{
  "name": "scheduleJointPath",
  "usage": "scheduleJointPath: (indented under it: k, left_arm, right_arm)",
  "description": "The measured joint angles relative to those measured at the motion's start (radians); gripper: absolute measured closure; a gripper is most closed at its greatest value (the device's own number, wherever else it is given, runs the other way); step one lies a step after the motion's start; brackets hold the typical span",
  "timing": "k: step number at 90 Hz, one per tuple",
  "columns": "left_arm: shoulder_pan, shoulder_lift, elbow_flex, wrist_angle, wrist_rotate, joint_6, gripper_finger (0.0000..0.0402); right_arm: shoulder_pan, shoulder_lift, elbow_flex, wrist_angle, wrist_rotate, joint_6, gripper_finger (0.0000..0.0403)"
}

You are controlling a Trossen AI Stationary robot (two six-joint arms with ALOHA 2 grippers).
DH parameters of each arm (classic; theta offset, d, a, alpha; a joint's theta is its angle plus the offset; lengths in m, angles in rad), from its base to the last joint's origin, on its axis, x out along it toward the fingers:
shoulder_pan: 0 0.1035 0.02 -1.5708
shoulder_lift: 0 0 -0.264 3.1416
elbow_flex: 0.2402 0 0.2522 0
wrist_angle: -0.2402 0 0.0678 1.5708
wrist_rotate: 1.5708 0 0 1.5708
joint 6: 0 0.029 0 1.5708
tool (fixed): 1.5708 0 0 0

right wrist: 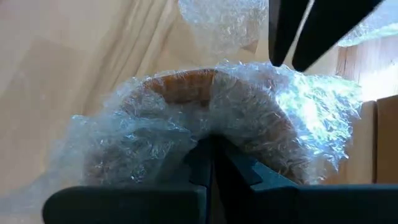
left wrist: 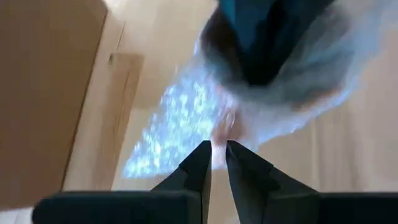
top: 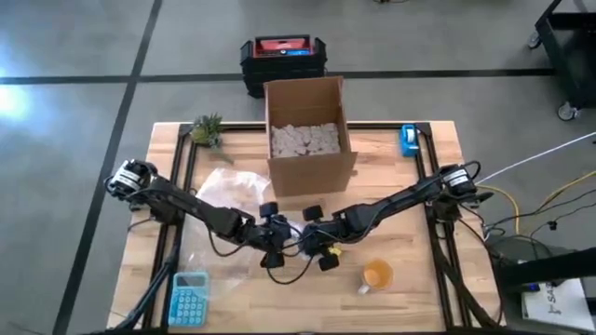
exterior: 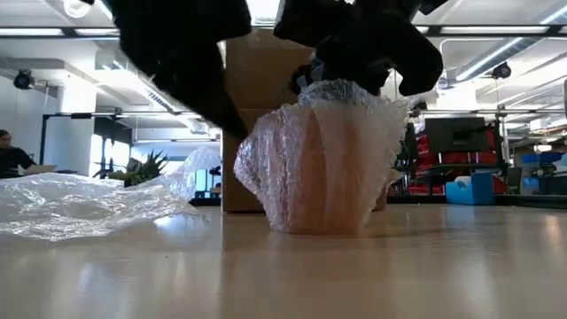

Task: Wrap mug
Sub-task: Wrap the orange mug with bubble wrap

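A mug wrapped in bubble wrap [exterior: 323, 168] stands upright on the table's middle, its base on the wood. Through the wrap its orange rim [right wrist: 186, 84] shows. My left gripper [left wrist: 217, 152] is at the bundle's left side, holding nothing. My right gripper [right wrist: 211, 149] comes from the right onto the bundle's top, shut on the wrap at the rim. In the high view the two grippers [top: 279, 240] [top: 315, 244] meet over the bundle [top: 299, 244]. My left gripper hovers beside the bubble wrap with nothing between its two fingers, slanting down from the table's left. The wrap stays around the mug, which stands on the table. How many layers it has cannot be told. My right gripper pinches the wrap bunched over the mug's rim [right wrist: 208, 127] between its two fingers, coming from above and the table's right. The fingers themselves hide the place of contact. The mug stands upright on the table.
An open cardboard box [top: 307, 135] with filler stands just behind the grippers. A loose bubble wrap sheet [top: 233, 191] lies at left, a bare orange mug [top: 377, 275] at near right, a blue calculator [top: 189, 298] near left. A plant [top: 207, 128] and a tape dispenser [top: 410, 140] sit at the far corners.
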Motion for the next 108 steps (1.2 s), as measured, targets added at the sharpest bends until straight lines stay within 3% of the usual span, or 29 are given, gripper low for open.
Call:
scheduleJointPath:
  k: [27, 52, 62, 82, 98, 108]
  left_arm:
    - [0.001, 0.0, -0.041, 0.071, -0.007, 0.0, 0.0365]
    - [0.0, 0.001, -0.057, 0.155, 0.327, 0.021, 0.0365]
    - [0.0, 0.001, -0.056, 0.172, 0.403, 0.016, 0.0365]
    - [0.004, -0.048, -0.056, 0.146, 0.395, -0.002, 0.0365]
    - [0.003, -0.105, -0.056, 0.149, 0.297, -0.007, 0.0365]
    - [0.003, -0.11, -0.056, 0.154, 0.287, -0.007, 0.0365]
  right_arm:
    - [0.0, 0.0, 0.0, 0.01, -0.031, -0.004, 0.04]
    - [0.002, -0.001, 0.0, 0.01, -0.069, -0.047, 0.0401]
    - [0.001, -0.001, 0.001, 0.011, -0.071, -0.079, 0.04]
    - [0.0, -0.024, 0.008, -0.009, -0.068, -0.094, 0.0401]
    - [0.0, -0.046, 0.044, -0.05, -0.065, -0.078, 0.0401]
    - [0.0, -0.05, 0.066, -0.078, -0.065, -0.064, 0.0401]
